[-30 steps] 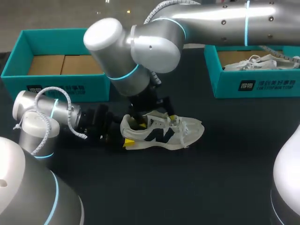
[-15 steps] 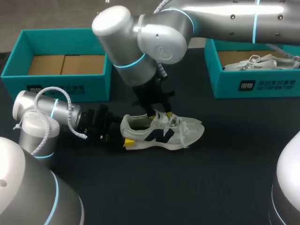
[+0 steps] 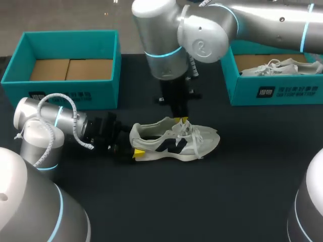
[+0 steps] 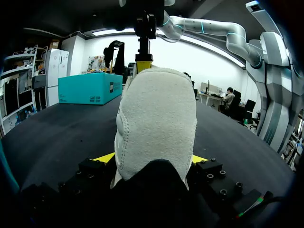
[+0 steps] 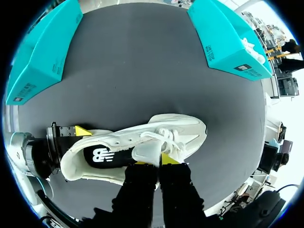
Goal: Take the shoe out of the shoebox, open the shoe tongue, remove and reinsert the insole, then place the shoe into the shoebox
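Left gripper (image 3: 134,145) stays clamped on the heel of the shoe (image 3: 174,143), which stands upright on the table (image 3: 212,201). Right gripper (image 3: 182,121), earlier down in the shoe's opening, now pinches its tongue (image 5: 146,153), farther from the heel.

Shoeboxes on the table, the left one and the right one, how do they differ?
The left shoebox shows only a bare brown cardboard floor; the right shoebox holds a white shoe. The left shoebox is fully visible; the right arm covers part of the right shoebox. Both are teal and open.
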{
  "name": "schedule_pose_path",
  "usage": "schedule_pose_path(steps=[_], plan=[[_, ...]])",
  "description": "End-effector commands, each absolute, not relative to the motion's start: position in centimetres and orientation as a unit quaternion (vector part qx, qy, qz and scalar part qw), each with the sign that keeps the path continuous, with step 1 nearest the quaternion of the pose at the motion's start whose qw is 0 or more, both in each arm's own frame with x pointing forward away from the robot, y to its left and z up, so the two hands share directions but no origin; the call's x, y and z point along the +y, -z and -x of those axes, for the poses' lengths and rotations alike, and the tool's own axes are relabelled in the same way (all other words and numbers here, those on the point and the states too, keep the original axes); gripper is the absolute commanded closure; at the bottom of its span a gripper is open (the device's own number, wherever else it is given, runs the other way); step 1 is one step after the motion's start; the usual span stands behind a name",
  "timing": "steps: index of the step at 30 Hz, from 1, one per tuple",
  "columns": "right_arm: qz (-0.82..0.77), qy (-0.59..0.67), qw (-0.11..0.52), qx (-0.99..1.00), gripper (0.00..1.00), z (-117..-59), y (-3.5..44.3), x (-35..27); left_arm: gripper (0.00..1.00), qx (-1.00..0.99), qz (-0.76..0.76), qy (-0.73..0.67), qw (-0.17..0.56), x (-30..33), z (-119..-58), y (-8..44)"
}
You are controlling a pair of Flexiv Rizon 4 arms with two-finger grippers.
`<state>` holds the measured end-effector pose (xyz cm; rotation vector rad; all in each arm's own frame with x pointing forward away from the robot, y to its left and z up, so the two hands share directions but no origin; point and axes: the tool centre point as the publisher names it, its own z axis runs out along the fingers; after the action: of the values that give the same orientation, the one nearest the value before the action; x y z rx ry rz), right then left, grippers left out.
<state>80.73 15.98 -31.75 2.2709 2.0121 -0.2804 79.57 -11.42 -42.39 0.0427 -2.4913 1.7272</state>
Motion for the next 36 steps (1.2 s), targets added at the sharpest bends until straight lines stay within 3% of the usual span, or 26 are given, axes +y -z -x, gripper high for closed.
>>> schedule_pose_path(steps=[1,15,33,34,36], plan=[[-0.751,0.027,-0.009,0.660,1.00,-80.7,30.5,14.2,1.00,-0.821,-0.014,-0.569,0.055,-11.3,-79.6,42.9],[-0.769,0.045,-0.024,0.638,1.00,-80.5,32.9,10.0,1.00,-0.821,-0.014,-0.569,0.055,-11.3,-79.6,42.9],[-0.783,0.105,-0.047,0.611,1.00,-80.1,38.8,9.3,1.00,-0.821,-0.014,-0.569,0.055,-11.3,-79.6,42.9],[-0.785,0.104,-0.051,0.608,0.97,-80.1,38.9,9.3,1.00,-0.821,-0.014,-0.569,0.055,-11.3,-79.6,42.9],[-0.788,0.101,-0.053,0.605,0.71,-80.2,38.9,9.2,1.00,-0.821,-0.014,-0.569,0.055,-11.3,-79.6,42.9]])
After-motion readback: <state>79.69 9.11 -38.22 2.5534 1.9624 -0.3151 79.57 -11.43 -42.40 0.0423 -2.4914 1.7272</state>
